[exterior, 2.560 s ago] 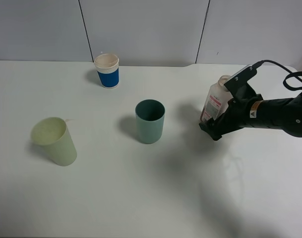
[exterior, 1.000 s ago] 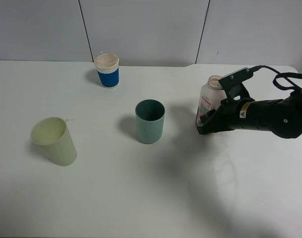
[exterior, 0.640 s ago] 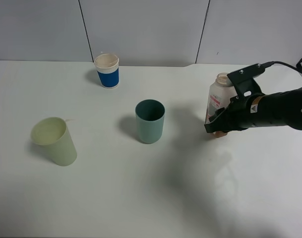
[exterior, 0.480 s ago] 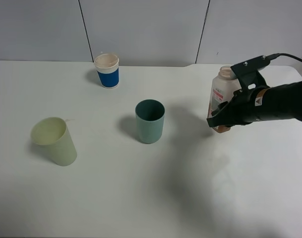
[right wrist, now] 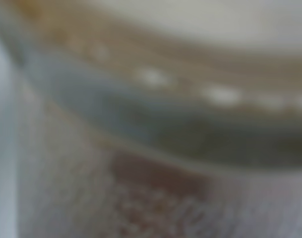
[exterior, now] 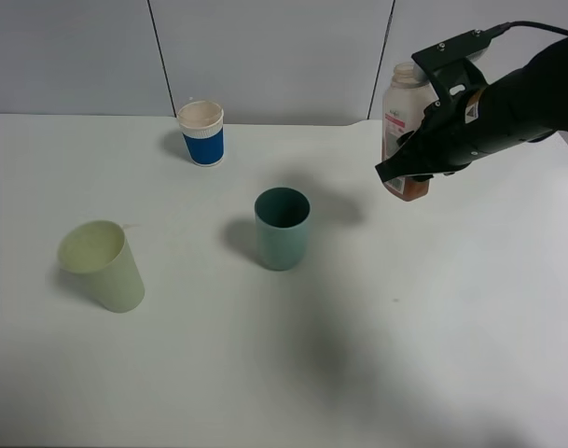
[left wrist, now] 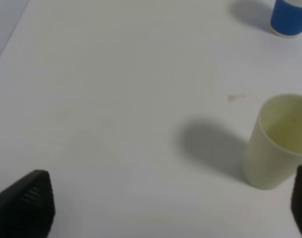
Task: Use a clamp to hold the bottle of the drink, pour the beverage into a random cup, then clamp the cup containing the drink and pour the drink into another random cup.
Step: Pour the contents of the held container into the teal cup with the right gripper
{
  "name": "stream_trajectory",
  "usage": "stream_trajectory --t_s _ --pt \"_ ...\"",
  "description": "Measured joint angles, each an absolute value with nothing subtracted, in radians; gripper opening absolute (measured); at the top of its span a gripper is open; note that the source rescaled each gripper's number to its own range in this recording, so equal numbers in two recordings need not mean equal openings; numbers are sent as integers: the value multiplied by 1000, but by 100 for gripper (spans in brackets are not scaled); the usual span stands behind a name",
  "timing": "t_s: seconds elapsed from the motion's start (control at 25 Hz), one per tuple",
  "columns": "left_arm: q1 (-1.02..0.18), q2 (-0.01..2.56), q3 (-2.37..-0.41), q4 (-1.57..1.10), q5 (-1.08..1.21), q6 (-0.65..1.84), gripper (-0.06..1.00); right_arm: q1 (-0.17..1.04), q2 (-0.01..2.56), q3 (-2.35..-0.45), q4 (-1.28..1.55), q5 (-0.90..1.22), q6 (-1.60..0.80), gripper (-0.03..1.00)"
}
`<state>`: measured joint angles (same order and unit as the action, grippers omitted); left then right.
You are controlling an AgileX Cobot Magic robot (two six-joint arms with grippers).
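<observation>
Right claw (exterior: pixel 409 171) grips the bottle (exterior: pixel 397 121) aloft — wrist view just blur; left claw (left wrist: pixel 160 206) released.

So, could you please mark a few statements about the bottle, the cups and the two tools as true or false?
1. The right tool holds the bottle in the air, clear of the table. True.
2. The bottle is tipped over the teal cup, pouring. False: it is roughly upright, right of that cup in the exterior view, and nothing pours.
3. Brown beverage sits at the bottom of the bottle. True.
4. The left tool is shut on the pale yellow-green cup. False: its jaws stand open, holding nothing.
5. The blue cup lies on its side. False: it stands upright.
</observation>
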<state>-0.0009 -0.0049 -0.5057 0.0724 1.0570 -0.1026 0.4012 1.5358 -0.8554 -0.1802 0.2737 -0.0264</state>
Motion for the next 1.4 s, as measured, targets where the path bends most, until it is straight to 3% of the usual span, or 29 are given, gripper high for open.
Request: stream_trajectory --t_s 0.44,0.84,1.4 --pt "-1 -5 -506 72 1057 -103 88 457 1592 -928 -227 375 -39 1" --pt "-1 -5 -506 72 1057 -103 88 535 1738 -1106 -319 512 -109 1" --pt "-1 -5 -506 72 1057 -103 88 633 1746 -1121 -449 650 -170 1"
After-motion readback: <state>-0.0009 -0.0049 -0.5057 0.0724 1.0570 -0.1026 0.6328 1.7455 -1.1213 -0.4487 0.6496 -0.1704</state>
